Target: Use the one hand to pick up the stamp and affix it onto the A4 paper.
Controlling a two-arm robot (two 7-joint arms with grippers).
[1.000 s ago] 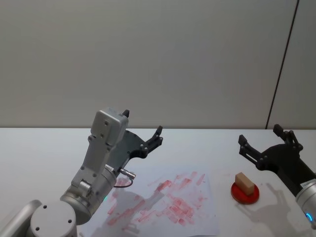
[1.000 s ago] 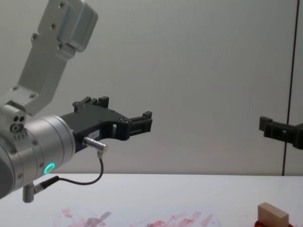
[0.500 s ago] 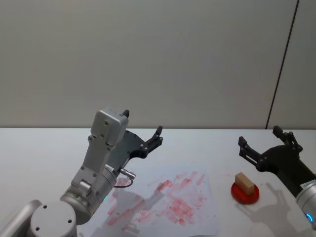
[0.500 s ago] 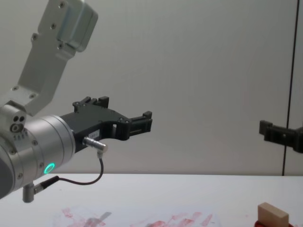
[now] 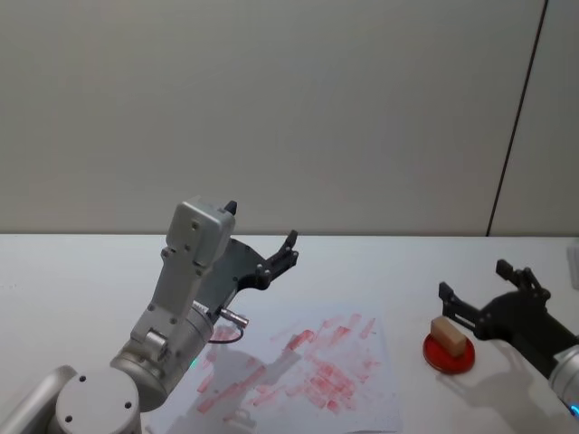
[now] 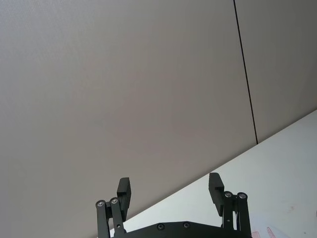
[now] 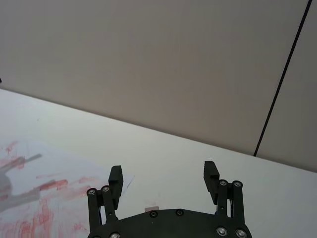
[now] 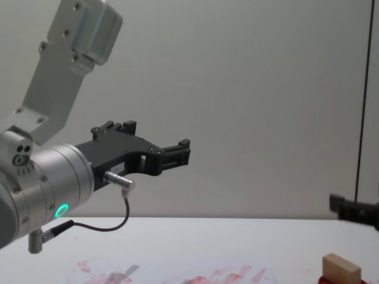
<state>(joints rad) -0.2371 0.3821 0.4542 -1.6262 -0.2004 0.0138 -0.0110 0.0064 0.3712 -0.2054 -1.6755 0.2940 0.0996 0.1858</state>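
Note:
The stamp (image 5: pixel 447 334) is a pale tan wooden block standing on a round red pad (image 5: pixel 450 356), right of the A4 paper (image 5: pixel 308 372), a white sheet smeared with red ink. My right gripper (image 5: pixel 472 279) is open and hangs just above and slightly behind the stamp, with nothing between its fingers. In the chest view the stamp (image 8: pixel 341 267) sits at the lower right, with the right gripper (image 8: pixel 354 209) a little above it. The right wrist view shows the open right gripper (image 7: pixel 163 171) over the table, the paper (image 7: pixel 29 210) off to one side. My left gripper (image 5: pixel 262 224) is open, raised over the paper's far left.
The white table (image 5: pixel 407 262) runs back to a plain grey wall. My left arm's grey boxy link (image 5: pixel 194 240) rises over the paper's left part and casts a shadow on it. A cable (image 8: pixel 112 226) loops under the left wrist.
My right gripper has come down and forward toward the stamp, staying open. The left arm, the stamp and the paper have not moved.

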